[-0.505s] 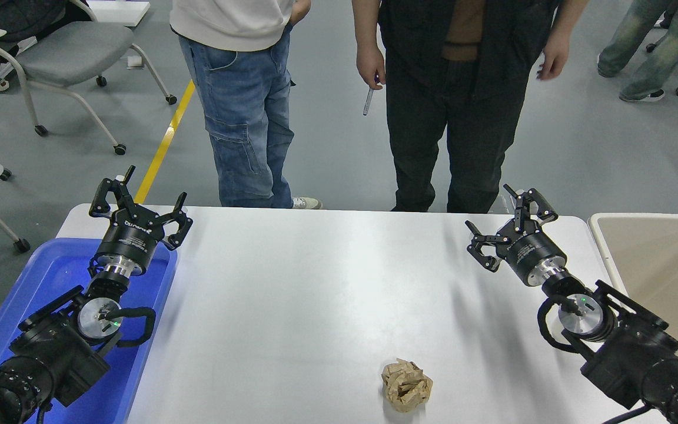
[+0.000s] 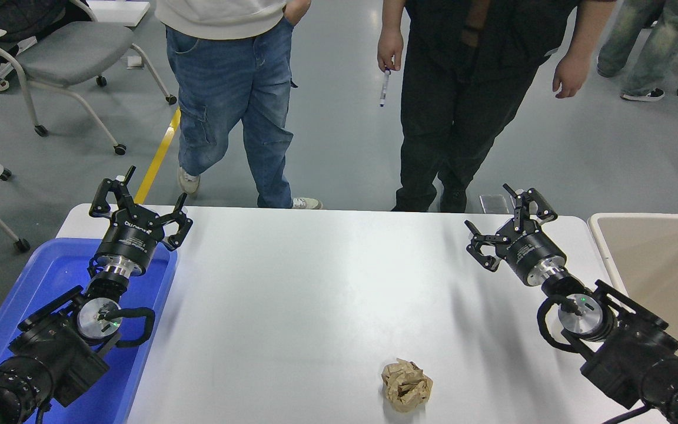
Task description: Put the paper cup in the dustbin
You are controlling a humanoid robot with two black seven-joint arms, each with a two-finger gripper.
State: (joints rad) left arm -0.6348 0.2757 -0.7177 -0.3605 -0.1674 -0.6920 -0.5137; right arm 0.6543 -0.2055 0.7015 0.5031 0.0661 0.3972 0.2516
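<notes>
The paper cup is not in view. The beige dustbin (image 2: 657, 259) stands at the table's right end, its rim level with the tabletop. My right gripper (image 2: 507, 221) is open and empty, held above the table's far right part, just left of the dustbin. My left gripper (image 2: 139, 203) is open and empty, parked over the far end of the blue tray at the left.
A crumpled brown paper ball (image 2: 406, 384) lies near the table's front edge, right of centre. A bright blue tray (image 2: 56, 277) sits at the left under my left arm. Two people stand at the table's far side; one hand holds a pen (image 2: 384, 87).
Both arms are unmoved. The two people at the far side have shifted their stance, and the hand with the pen has moved up and right.
</notes>
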